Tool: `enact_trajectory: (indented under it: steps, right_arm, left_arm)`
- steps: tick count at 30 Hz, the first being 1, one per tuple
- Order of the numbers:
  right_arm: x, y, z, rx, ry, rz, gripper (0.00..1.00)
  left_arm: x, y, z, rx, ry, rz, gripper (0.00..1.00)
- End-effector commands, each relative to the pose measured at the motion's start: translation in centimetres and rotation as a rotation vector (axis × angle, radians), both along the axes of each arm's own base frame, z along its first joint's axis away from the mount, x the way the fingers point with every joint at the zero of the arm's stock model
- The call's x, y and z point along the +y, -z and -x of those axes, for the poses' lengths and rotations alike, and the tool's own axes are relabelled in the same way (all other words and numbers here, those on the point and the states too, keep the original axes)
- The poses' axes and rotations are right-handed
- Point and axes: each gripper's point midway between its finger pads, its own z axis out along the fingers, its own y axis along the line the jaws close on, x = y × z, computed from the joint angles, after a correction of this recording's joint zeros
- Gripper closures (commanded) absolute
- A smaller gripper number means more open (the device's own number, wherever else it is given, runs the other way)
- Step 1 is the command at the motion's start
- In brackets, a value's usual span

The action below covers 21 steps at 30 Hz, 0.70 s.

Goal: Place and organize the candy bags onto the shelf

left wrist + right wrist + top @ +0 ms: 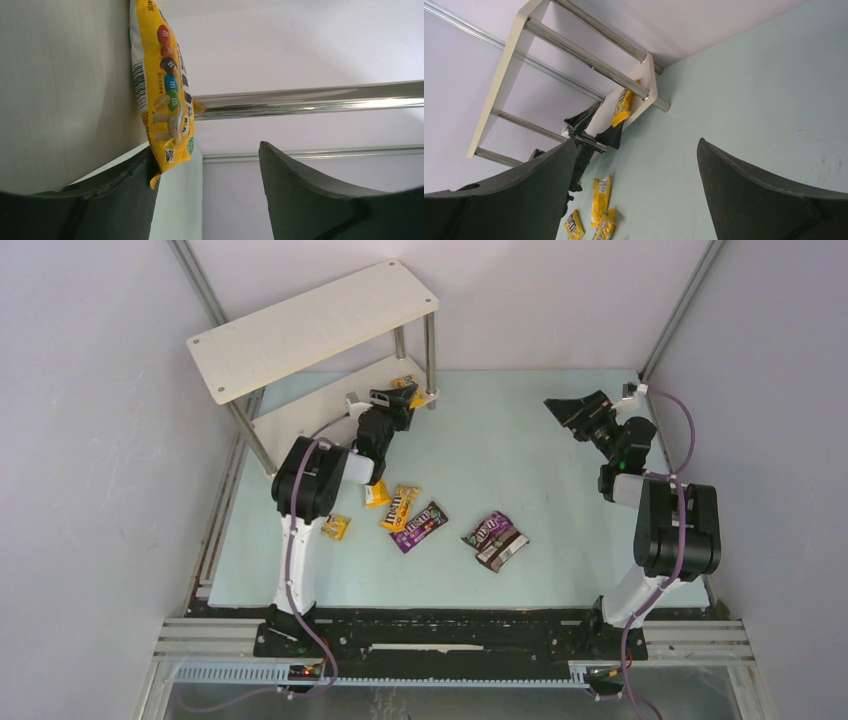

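Observation:
The shelf has a top board and a lower board. One yellow candy bag lies at the lower board's right end, by the leg. My left gripper is open just in front of it. In the left wrist view the bag lies on the board, its corner touching my left finger. On the table lie three yellow bags, two purple bags and a dark brown bag. My right gripper is open and empty, at the far right.
A silver shelf leg runs just behind the placed bag. The right wrist view shows the shelf, the bag on it, my left gripper and yellow bags on the table. Walls enclose the pale green table.

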Motion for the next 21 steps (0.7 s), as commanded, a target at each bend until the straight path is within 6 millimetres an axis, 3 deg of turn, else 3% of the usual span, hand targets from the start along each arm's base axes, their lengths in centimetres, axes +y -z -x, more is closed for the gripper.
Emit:
enact_trajectory:
  steps: [1,9,15,21]
  right_arm:
    - [0.1,-1.6,-0.3,-0.064,-0.008,0.002,0.00]
    - [0.0,-1.5,-0.3,-0.061,-0.009,-0.006,0.00]
    - [-0.1,-1.4,-0.4,-0.063,-0.014,-0.021,0.00]
    - [-0.2,-1.4,-0.4,-0.061,-0.017,-0.031,0.00]
  left_arm:
    - [0.1,-0.8,0.7,0.056,0.018,0.013,0.25]
    - [0.3,1.4,1.1,0.288,-0.002,0.048,0.27]
    - [1.1,2.2,2.3,0.502,-0.063,0.033,0.18]
    - [-0.1,2.3,3.0,0.558,-0.009,0.070,0.12]
